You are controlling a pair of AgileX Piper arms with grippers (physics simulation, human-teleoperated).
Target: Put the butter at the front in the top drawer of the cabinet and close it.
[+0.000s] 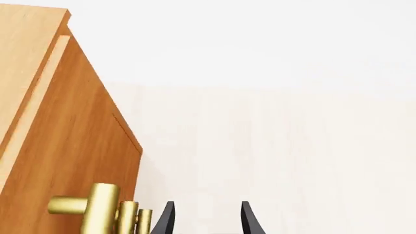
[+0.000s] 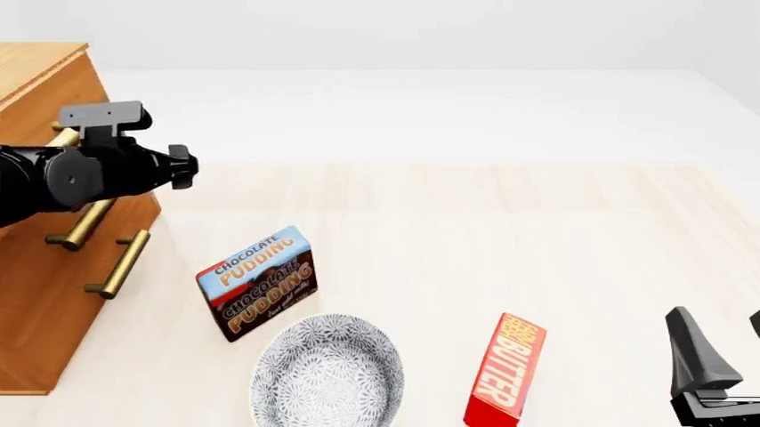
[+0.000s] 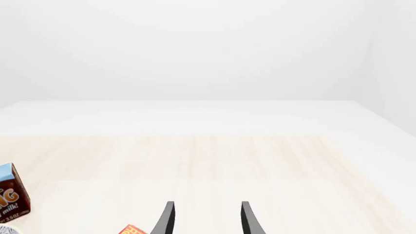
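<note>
— What stood on the pale wood-grain counter (image 2: 499, 222), biggest thing first?

— The honey-brown wooden cabinet (image 2: 36, 294) at the far left, with three brass bar handles on its front. The upper one, on the top drawer (image 2: 53, 107), was partly hidden behind the left arm; the two lower drawers (image 2: 71, 311) carried the others. All three drawers looked shut.

— And after that?

— A grey patterned round bowl (image 2: 327, 374) at the near edge, then the blue-and-brown "CHOCOLATE PUDDING" box (image 2: 258, 282) just behind it, standing and tilted.

— The butter?

— A small red carton with an orange-yellow face lettered "BUTTER" (image 2: 505, 374), right of the bowl, near the front edge, well apart from the cabinet. It stood on end, long axis near vertical and leaning slightly right, lettering running top to bottom, its lettered face turned toward the camera and a little left.

— The tools?

— The left tool (image 1: 206, 219) sat beside the upper brass handle, black fingers apart, holding nothing. The right tool (image 3: 206, 219) hung low at the right, fingers parted, empty.
</note>
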